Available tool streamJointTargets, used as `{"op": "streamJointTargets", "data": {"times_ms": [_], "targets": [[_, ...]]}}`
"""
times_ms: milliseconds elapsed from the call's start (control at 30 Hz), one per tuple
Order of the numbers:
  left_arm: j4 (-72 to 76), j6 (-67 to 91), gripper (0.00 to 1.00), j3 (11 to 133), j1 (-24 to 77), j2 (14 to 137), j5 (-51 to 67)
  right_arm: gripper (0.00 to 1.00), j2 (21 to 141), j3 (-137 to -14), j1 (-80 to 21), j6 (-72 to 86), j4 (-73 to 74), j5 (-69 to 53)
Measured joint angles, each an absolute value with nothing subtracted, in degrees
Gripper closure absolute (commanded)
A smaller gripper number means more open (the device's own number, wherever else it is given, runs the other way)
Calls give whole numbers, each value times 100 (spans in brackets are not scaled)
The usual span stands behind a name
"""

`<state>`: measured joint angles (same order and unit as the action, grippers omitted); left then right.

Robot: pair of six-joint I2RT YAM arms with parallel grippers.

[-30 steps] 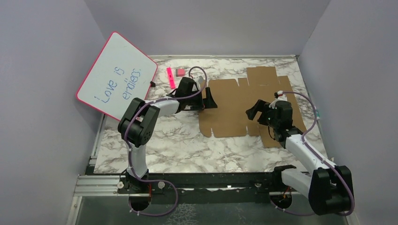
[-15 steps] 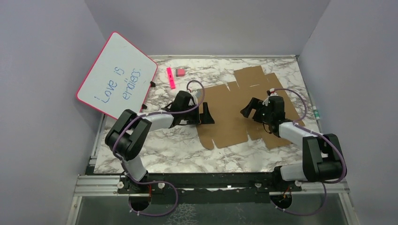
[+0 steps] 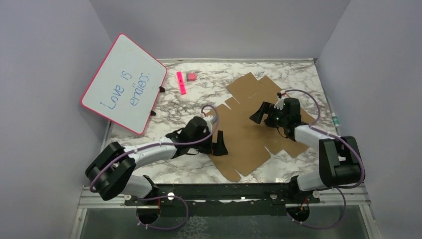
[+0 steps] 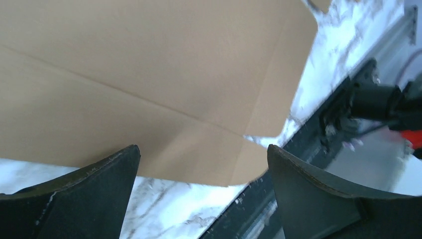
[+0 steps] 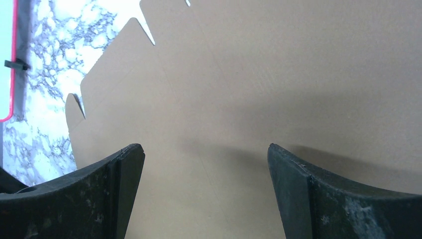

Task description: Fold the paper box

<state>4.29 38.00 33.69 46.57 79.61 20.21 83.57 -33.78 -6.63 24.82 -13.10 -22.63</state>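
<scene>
Whiteboard (image 3: pixel 124 84), pink marker (image 3: pixel 181 82), pink block (image 3: pixel 191 76)

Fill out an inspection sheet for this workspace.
Surface: marble-patterned table.
Job's things: box, a flat unfolded blank lying askew.
Clutter: whiteboard tilted at far left; pink marker and pink block to its right.
Claws: left claw open at the box's near edge; right claw open over its middle.
Cables: purple cables loop off both arms.
Surroundings: plain walls on three sides.
</scene>
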Motion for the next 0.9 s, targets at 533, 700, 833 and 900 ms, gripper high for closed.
{"op": "streamJointTargets", "data": {"times_ms": [533, 700, 833, 900], "targets": [[-707, 2121, 1, 6871, 3168, 10106, 545, 0, 8265, -3507, -663, 2377, -1365, -2495], [-1024, 2036, 1, 7072, 3164, 10687, 781, 0, 8409, -3503, -663, 2392, -1365, -2571], [-1028, 2075, 1, 6914, 3175, 10641, 952, 0, 8578, -3503, -663, 2386, -1369, -2655], [-998, 2167, 1, 6667, 3194, 10560, 1039, 0, 8707, -3503, -663, 2383, -1389, -2714]]}}
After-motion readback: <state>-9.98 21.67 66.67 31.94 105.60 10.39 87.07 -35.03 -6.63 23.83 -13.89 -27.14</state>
